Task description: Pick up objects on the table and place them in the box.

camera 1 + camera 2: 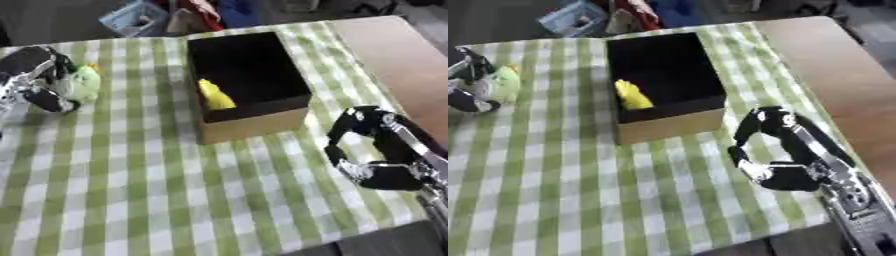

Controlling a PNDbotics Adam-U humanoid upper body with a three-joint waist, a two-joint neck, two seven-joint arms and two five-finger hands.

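Fingers first: over on the left, the left hand (42,80) has its fingers and thumb curled round a pale green soft toy (85,82), black fingers wrapping it from the near side and from above. The toy shows a touch of yellow at its top edge. Whether it is lifted or resting on the cloth, I cannot tell. It sits near the table's left edge, well apart from the box.

Across on the right, the right hand (767,150) has its fingers bent into a hook with the thumb curving back beneath them, an open loop with only cloth showing through it. It grips nothing. It hangs just beside the box's near right corner, apart from it, with the silver and black forearm running off to the lower right corner.

Between the two hands stands the box (254,125), brown cardboard outside, black inside, open at the top. A yellow object (214,96) lies in it against the left wall.

Everything sits on a green and white checked tablecloth (157,190), with bare wooden tabletop (833,65) showing along the right.
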